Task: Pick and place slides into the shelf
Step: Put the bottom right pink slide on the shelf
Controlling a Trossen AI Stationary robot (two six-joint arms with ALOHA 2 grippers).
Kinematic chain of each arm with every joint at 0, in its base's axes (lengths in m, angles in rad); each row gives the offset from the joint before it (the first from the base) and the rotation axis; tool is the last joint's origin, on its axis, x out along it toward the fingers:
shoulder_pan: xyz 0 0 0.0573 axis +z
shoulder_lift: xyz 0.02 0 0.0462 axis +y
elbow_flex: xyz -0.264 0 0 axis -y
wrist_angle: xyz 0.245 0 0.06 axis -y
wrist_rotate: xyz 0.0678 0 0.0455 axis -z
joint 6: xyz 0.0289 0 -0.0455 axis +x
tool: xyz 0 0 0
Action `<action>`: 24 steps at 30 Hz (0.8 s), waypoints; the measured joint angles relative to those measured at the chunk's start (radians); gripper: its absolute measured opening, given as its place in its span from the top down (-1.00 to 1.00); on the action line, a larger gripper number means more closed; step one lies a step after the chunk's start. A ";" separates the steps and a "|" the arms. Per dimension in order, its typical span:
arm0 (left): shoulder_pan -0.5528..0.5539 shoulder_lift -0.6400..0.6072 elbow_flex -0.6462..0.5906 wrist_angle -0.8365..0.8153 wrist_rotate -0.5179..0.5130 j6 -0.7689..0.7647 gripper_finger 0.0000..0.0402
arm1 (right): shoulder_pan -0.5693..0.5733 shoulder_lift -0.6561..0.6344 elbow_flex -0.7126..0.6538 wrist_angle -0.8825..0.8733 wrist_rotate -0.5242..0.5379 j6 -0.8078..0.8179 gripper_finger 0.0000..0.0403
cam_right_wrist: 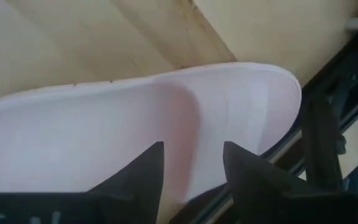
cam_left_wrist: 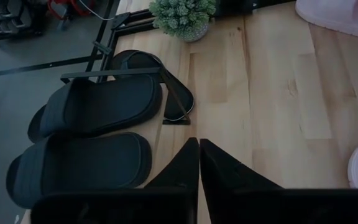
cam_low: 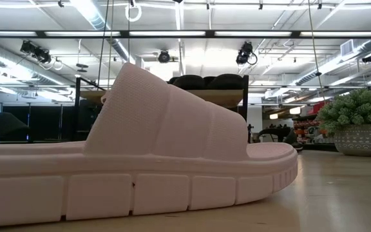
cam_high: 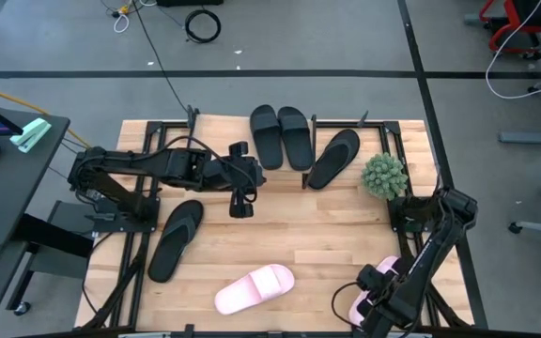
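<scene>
Left tool point(cam_high: 241, 208) hangs over the table point(cam_high: 327, 235) just in front of the shelf point(cam_high: 216, 128), fingers point(cam_left_wrist: 185, 168) pinched together, nothing between them. Left wrist view looks past them at two black slides point(cam_left_wrist: 89, 134) lying side by side on the shelf plank, one shelf leg planted on the wood just beside them.

Shelf sits along the table's far edge. Same pair of black slides point(cam_high: 281, 136) shows on it in the high view. A third black slide point(cam_high: 334, 158) lies angled at the shelf's right end, next to the potted plant point(cam_high: 384, 175); whether it rests on the plank or the table, cannot tell.

Fourth black slide point(cam_high: 176, 238) is on the table left of centre, toe pointing toward the shelf, close to the left arm's base frame. One pink slide point(cam_high: 255, 288) lies near the table's front edge, centre, with open wood all round it; it fills the low view point(cam_low: 140, 161).

Right tool point(cam_high: 376, 305) is at the front right corner, directly over the second pink slide point(cam_high: 364, 302). Right wrist view: fingers point(cam_right_wrist: 143, 169) spread apart, straddling the pink slide's strap point(cam_right_wrist: 185, 124), not clamped. That slide lies right at the table edge against the black frame.

Middle of the table between shelf and front edge is open.
</scene>
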 joint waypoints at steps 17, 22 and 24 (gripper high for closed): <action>-0.002 0.000 0.000 -0.005 0.000 -0.098 0.96 | -0.001 0.032 -0.103 -0.004 -0.028 -0.084 0.78; -0.038 0.000 0.000 -0.183 -0.003 -0.149 0.97 | 0.000 0.032 -0.067 -0.008 -0.001 -0.037 0.89; -0.071 0.000 0.000 -0.320 0.000 -0.144 0.97 | -0.006 0.032 -0.032 -0.004 0.078 -0.047 0.89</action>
